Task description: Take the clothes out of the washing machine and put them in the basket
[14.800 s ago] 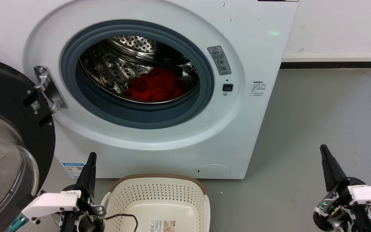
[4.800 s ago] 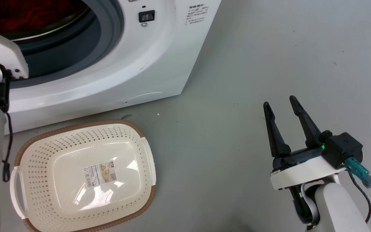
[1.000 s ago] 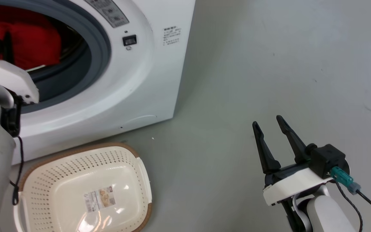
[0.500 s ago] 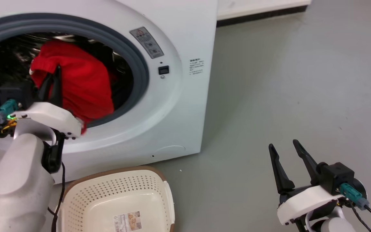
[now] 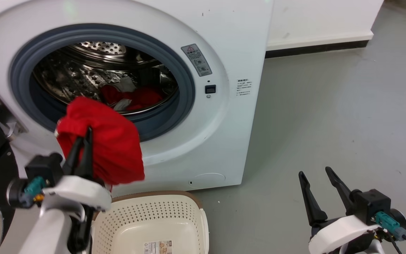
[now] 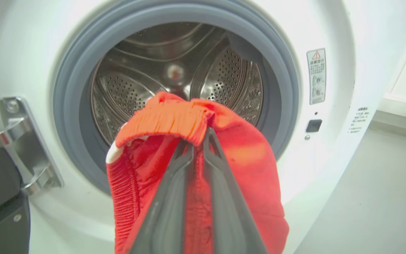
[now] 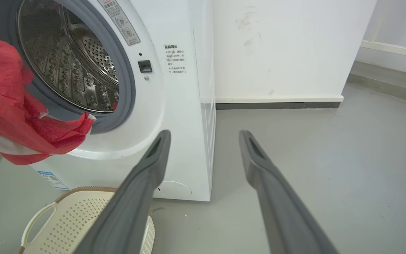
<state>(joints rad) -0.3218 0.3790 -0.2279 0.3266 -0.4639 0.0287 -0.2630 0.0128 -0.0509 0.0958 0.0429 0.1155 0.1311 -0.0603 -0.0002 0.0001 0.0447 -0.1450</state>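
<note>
Left gripper (image 5: 85, 135) is pinching a red garment (image 5: 113, 151) between nearly closed fingers. It is holding the garment in the air outside the washer (image 5: 224, 141), in front of the lower left of the door opening. In the head view the garment is hanging up and left of the basket (image 5: 146, 211).

Drum (image 5: 79, 76) is holding more clothes (image 5: 141, 97), red with pale bits, lying at its bottom.

Basket is sitting on the floor (image 5: 330, 106) just before the washer, showing a sticker (image 5: 158, 246) on its bottom.

Right gripper (image 5: 314, 171) is hovering over the floor with fingers wide apart, gripping nothing, well right of the basket.
</note>
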